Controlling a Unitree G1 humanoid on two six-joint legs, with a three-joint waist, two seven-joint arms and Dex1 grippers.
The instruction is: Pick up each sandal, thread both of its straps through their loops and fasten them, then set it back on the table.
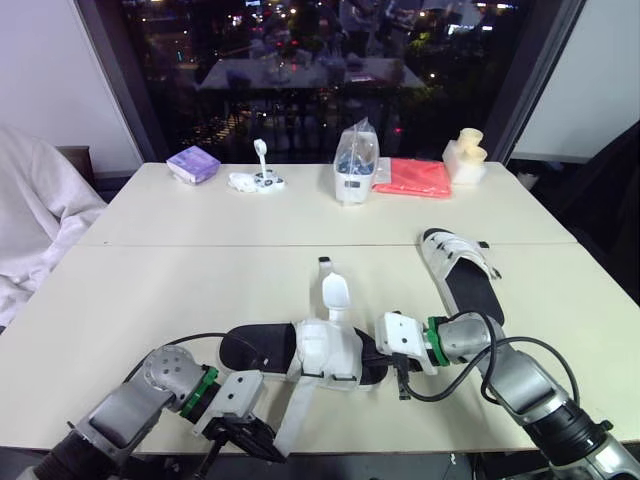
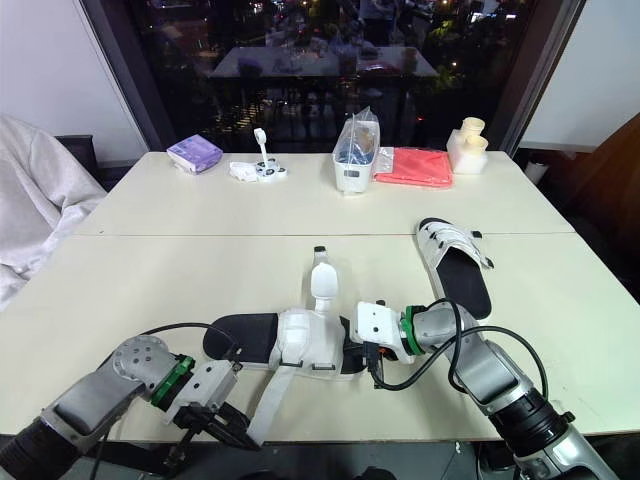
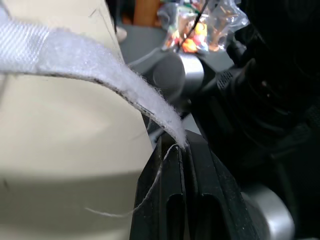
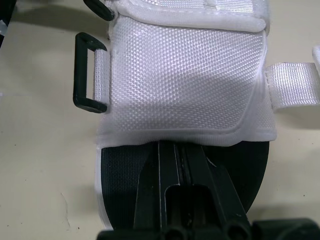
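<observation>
Two sandals on the table (image 1: pixel 180 270), both black-soled with white uppers. The near sandal (image 1: pixel 325 352) lies crosswise by the front edge. The far sandal (image 1: pixel 462 268) lies flat just behind its right end, apart from it and untouched, with its straps laid across the footbed.

Two straps are loose on the near sandal. One strap (image 1: pixel 334 294) stands up from its back side. The other, the long strap (image 1: pixel 297 408), trails off its front side toward the table edge.

The left gripper (image 1: pixel 268 440) sits in front of the near sandal. Its fingers are clamped tight on the fuzzy tip of that long strap.

The right gripper (image 1: pixel 401 378) is at the near sandal's right end with its fingers drawn together. The tips lie over the black footbed, right at the edge of the woven white upper. Whether they pinch anything can't be told.

One black loop (image 4: pixel 88 73) juts from the side of that upper with nothing threaded through it.

Five things line up well behind the near sandal:
- a purple packet (image 1: pixel 193 163)
- a small white gadget (image 1: pixel 257 179)
- a clear bag in a white tub (image 1: pixel 355 165)
- a red cloth (image 1: pixel 412 177)
- a cream block (image 1: pixel 464 157)

Far off to the near sandal's left, a white garment (image 1: pixel 30 215) spills beside the table.
</observation>
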